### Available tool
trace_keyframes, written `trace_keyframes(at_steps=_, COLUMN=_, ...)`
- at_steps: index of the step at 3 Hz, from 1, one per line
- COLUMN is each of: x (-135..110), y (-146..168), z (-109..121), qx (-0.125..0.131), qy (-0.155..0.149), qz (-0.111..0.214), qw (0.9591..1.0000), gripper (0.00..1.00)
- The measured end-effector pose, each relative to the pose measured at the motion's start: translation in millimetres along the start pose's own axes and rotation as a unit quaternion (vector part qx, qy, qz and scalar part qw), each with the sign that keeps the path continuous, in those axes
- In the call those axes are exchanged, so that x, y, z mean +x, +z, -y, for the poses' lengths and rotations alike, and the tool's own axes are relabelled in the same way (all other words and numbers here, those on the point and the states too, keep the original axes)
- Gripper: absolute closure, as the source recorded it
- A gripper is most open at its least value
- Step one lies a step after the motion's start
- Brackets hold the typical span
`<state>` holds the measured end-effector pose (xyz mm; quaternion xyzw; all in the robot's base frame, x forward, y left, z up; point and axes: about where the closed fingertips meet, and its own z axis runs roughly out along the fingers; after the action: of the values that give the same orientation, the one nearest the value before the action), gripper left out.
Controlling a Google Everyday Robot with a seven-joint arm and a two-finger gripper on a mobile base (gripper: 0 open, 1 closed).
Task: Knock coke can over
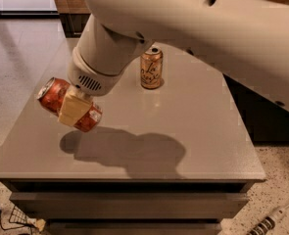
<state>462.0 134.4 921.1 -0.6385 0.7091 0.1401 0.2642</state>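
Our gripper (75, 109), clamped across the tilted coke can (50, 94) in the air left-front of the tan-orange can (151, 68), should descend so we lay it sideways on the table (198, 131), away from the edge.

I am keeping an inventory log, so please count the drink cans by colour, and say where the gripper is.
Red-orange coke can: 1, tilted, clamped in the gripper above the left part of the table.
Paler tan-orange can: 1, upright on the table, toward the back.
Total: 2 cans.
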Motion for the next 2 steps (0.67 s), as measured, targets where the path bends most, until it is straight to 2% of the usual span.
trace_keyframes(at_steps=1, x=21, y=16, z=2, qx=0.007, qy=0.002, qz=-0.086, qw=0.9963, gripper=1.00)
trace_keyframes(at_steps=2, x=43, y=34, z=0, qx=0.010, qy=-0.010, qz=-0.164, qw=0.9863, gripper=1.00)
